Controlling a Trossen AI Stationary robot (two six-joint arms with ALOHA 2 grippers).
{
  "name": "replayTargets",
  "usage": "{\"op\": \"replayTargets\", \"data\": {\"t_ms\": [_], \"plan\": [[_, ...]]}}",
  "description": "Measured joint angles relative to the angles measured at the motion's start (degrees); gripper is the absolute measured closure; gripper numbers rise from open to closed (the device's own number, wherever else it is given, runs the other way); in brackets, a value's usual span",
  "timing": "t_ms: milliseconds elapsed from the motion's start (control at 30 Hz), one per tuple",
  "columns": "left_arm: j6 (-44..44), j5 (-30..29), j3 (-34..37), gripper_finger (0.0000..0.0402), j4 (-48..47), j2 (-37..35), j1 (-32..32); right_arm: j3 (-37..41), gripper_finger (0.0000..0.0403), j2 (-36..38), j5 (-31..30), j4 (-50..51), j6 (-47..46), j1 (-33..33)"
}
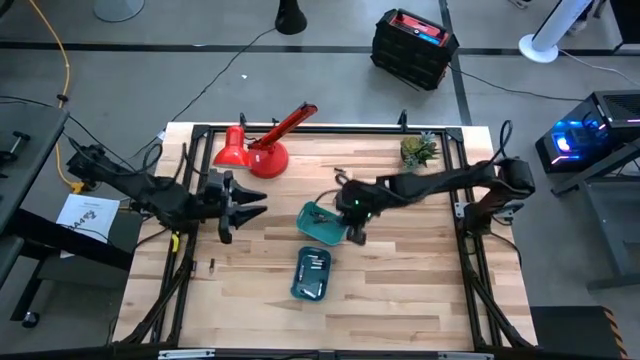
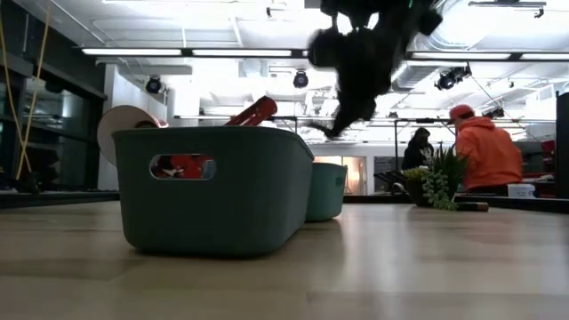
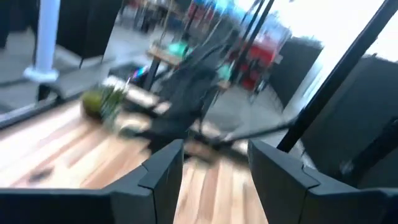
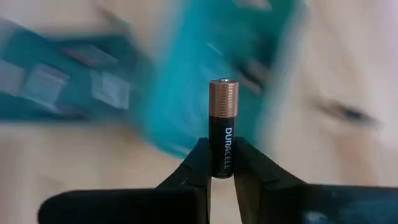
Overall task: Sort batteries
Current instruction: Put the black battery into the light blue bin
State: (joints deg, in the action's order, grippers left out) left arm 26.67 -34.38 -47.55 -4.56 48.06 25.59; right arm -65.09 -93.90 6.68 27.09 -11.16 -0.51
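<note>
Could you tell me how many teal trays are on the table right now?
2. One teal tray sits near the table's middle, beside the right gripper, which holds a battery. The other tray lies nearer the front edge, with batteries inside. None seems hidden.

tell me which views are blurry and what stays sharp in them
Right wrist view: the battery pinched in the right gripper is sharp, the teal trays behind smear. Left wrist view: whole scene streaked. Low view: backlit, the arm overhead a dark blur.

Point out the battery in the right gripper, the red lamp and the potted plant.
battery [image 4: 223,124]: right wrist view, black lower body.
red lamp [image 1: 267,158]: high view, round base.
potted plant [image 1: 419,149]: high view, leaves.
</note>
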Motion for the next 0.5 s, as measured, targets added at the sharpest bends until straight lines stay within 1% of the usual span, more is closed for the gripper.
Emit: {"op": "replayTargets", "data": {"t_ms": [67, 133, 233, 333, 400, 500], "plan": [[4.03, 1.0, 0.0, 0.0228, -6.99, -1.07, 0.17, -0.01, 0.0374, -0.4, 1.08, -5.66, -3.61, 2.43], [9.51, 4.14, 0.0, 0.0228, -14.62, -1.56, 0.74, 0.02, 0.0354, -2.01, -0.12, -10.75, -5.49, 4.53], [17.76, 8.65, 0.0, 0.0228, -25.97, -1.42, 1.98, 0.14, 0.0312, -3.93, -6.43, -14.33, -8.88, 6.53], [26.86, 9.78, 0.0, 0.0228, -37.41, -0.5, 3.37, 0.12, 0.027, -5.02, -12.58, -13.24, -12.29, 7.05], [32.72, 10.02, 0.02, 0.0228, -44.83, 0.42, 4.21, 0.12, 0.0246, -5.54, -15.74, -12.38, -12.76, 6.74], [41.68, 10.98, 0.02, 0.0228, -52.77, 2.17, 5.24, 0.12, 0.0221, -5.42, -17.21, -12.67, -12.78, 5.73]]}}
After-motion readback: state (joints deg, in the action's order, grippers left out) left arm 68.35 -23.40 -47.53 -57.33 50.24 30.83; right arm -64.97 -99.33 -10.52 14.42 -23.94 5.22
